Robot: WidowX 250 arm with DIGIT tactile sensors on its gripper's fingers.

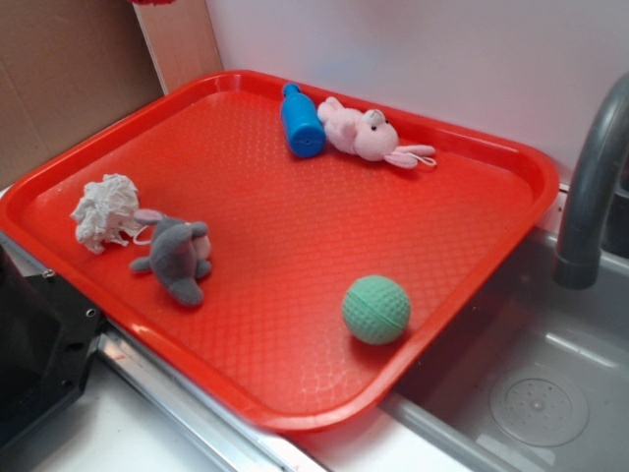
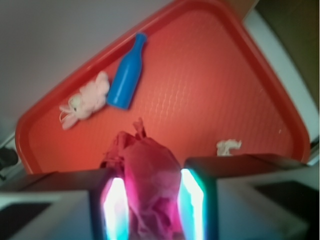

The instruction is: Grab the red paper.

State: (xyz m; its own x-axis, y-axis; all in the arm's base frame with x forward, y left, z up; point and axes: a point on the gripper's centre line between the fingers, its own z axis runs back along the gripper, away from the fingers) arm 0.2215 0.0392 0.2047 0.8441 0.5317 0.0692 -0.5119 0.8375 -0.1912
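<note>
The fingers grip the red paper above the tray, with the white wad lying near.

The red paper was a crumpled crimson wad, wrinkled and roughly ball-shaped, with a twisted peak pointing up. In the wrist view it sat pinched between the two fingers, near the camera and above the tray. The exterior view showed just a sliver of it at the top edge.

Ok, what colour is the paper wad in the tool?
Dark crimson paper wad, clearest in the wrist view.
</note>
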